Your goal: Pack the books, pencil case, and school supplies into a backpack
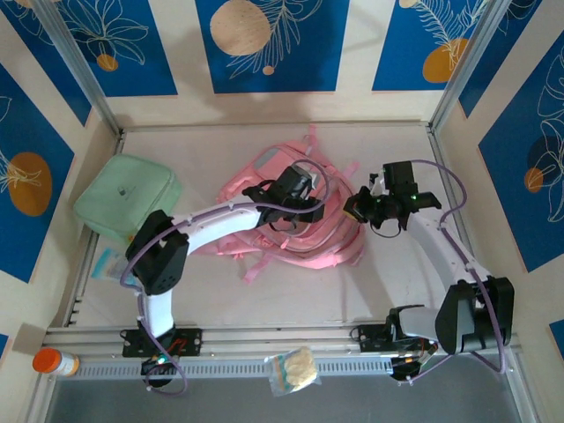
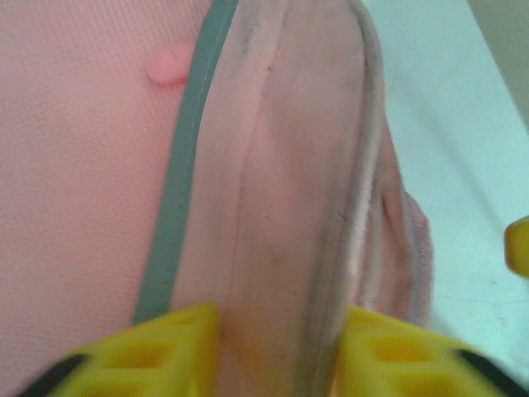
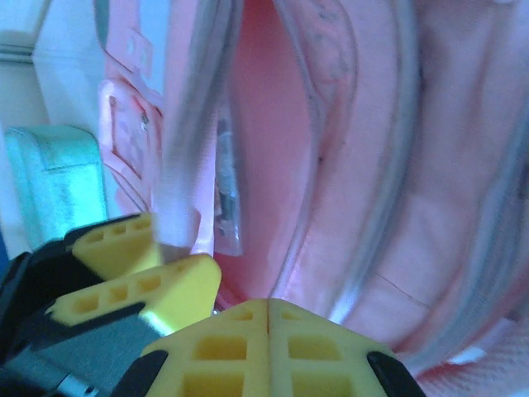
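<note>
The pink backpack (image 1: pixel 280 164) lies mid-table, its opening showing pink lining (image 3: pixel 430 165). My left gripper (image 1: pixel 306 206) is over its middle, open, with a fold of the backpack's rim (image 2: pixel 273 207) running between its yellow fingers (image 2: pixel 178 335). The left gripper's fingers (image 3: pixel 178 285) also show in the right wrist view, either side of that rim. My right gripper (image 1: pixel 358 210) is at the bag's right edge, its tips (image 3: pixel 269 304) shut together with nothing seen between them. A pale packet with blue print (image 1: pixel 110 262) lies at the left. Books and pencil case are hidden.
A mint-green square pouch (image 1: pixel 128 198) sits at the back left, also seen past the bag (image 3: pixel 54 178). An orange-capped bottle (image 1: pixel 53 361) and a clear bag of pale pieces (image 1: pixel 295 370) rest on the front rail. Pink straps (image 1: pixel 330 251) trail toward the front.
</note>
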Motion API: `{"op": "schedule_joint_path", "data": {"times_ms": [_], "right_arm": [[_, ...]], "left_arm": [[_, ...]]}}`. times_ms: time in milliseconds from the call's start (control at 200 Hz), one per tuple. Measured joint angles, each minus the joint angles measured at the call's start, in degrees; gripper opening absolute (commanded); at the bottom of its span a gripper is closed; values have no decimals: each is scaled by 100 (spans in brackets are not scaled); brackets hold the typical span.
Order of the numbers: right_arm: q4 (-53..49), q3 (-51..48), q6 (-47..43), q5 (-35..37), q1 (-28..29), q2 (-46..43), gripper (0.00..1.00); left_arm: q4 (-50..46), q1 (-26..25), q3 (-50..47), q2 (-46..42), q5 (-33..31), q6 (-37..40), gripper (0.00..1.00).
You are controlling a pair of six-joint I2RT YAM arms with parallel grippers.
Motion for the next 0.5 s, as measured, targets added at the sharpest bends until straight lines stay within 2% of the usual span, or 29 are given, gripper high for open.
{"op": "schedule_joint_path", "data": {"times_ms": [95,215,305,365,500], "right_arm": [[-323,2,-181,212,87,-105,0],[-730,72,-278,693,505,-129,4],[-984,160,-232,1145,1139,-120,10],[-1084,201,-111,1473,1622,-109,16],[-1152,234,422,2190,2789,94,30]], "left_arm": [[166,2,-127,-157,334,-52,63],[271,52,-710,-850,369,-87,66],[293,203,-1147,-1392,308,-157,64],[400,411,-1488,-1648,293,-249,60],[774,914,-2430,-1875,282,-542,54]]}}
